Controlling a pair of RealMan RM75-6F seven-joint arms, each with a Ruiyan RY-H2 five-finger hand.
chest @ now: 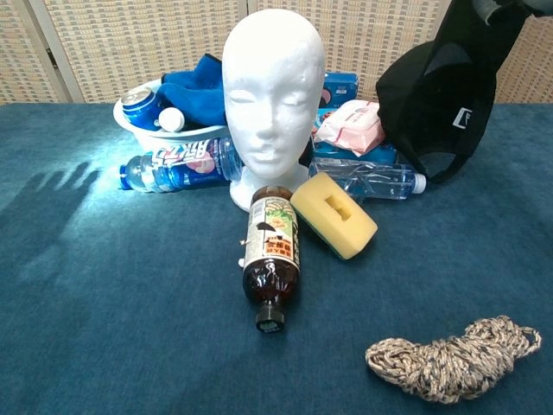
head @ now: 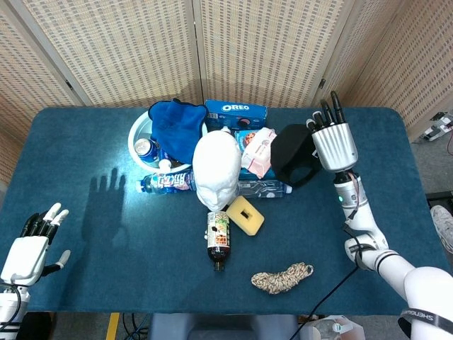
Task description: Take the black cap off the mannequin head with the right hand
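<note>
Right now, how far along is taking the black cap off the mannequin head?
Done: the mannequin head is bare, so the black cap is already off it. In hand: the right robot hand holds the cap up beside the head, clear of it, just to the right of the pink wipes pack. Left: nothing of the removal itself; the cap has not been set down. The left robot hand is open at the table's near edge.
</note>
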